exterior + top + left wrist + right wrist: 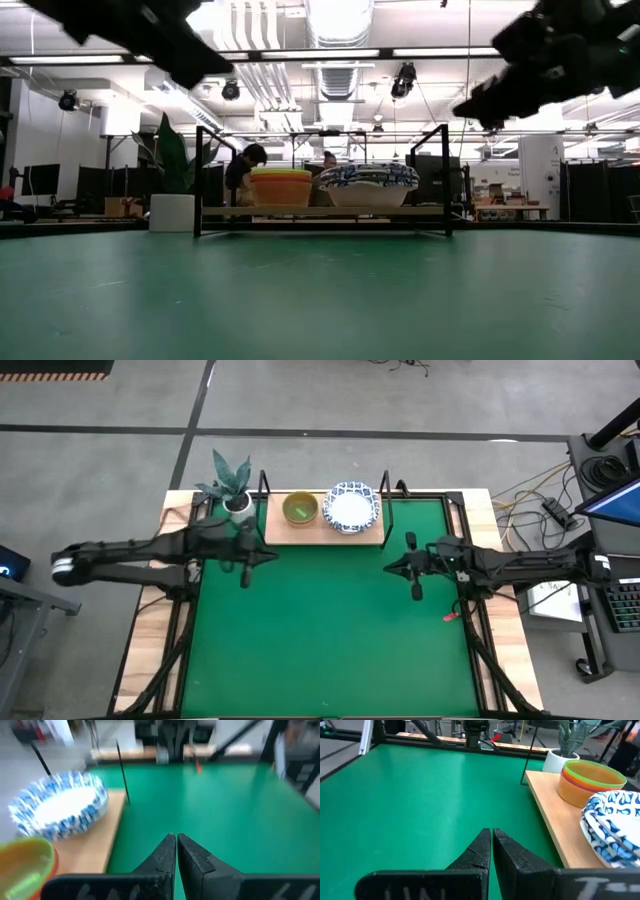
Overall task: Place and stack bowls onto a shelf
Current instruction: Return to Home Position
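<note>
Wooden shelf [320, 536] at far edge of mat [330, 630] carries both stacks: plastic bowls [300, 508] left, patterned bowls [351, 507] right. L gripper [176, 836] & R gripper [491, 831] both clenched, empty, above mat near shelf. Risk: L arm swinging home clips plant pot [237, 503] or shelf frame, jolting the stacks.

no legible text, labels or numbers

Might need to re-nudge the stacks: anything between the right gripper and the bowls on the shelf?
The shelf's black end frame. The right gripper, shut, hangs over green mat near the shelf's front corner; the blue-rimmed bowls and the coloured bowls sit on it, that frame between. Left gripper, shut, is at the other end.
</note>
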`<state>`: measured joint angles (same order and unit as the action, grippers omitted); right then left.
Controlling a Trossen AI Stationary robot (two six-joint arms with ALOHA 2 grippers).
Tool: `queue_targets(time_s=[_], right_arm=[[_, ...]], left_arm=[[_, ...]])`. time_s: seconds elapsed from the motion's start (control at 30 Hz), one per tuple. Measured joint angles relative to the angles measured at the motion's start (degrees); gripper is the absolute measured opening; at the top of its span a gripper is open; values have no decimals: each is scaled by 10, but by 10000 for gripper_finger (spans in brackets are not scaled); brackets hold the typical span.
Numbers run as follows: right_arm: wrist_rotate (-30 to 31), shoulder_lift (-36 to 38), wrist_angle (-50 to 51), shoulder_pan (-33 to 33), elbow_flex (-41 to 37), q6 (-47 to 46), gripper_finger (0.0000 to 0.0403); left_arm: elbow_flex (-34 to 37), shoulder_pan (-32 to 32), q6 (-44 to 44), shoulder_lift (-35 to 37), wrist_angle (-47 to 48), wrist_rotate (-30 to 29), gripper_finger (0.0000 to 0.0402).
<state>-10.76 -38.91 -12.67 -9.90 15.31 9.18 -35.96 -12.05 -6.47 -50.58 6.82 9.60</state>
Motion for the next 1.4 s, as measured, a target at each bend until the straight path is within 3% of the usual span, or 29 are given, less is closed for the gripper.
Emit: queue_targets(time_s=[0.23,0.4,0.8,1.1,1.17,1.4], right_arm=[[18,117,17,0,-57,-1,9],[18,211,111,0,-56,-6,9],[18,389,218,0,-55,-1,9],[1,389,147,0,-117,1,9],[0,389,102,0,-145,-6,9],[23,377,99,-1,-146,-7,9]], left_arm=[[126,0,11,202,-97,0,0],[162,0,16,316,-112,-1,0],[212,0,27,498,-89,-2,0],[249,-1,48,496,-91,-2,0],[273,0,61,502,-117,-2,0],[354,-1,75,505,-211,-17,0]])
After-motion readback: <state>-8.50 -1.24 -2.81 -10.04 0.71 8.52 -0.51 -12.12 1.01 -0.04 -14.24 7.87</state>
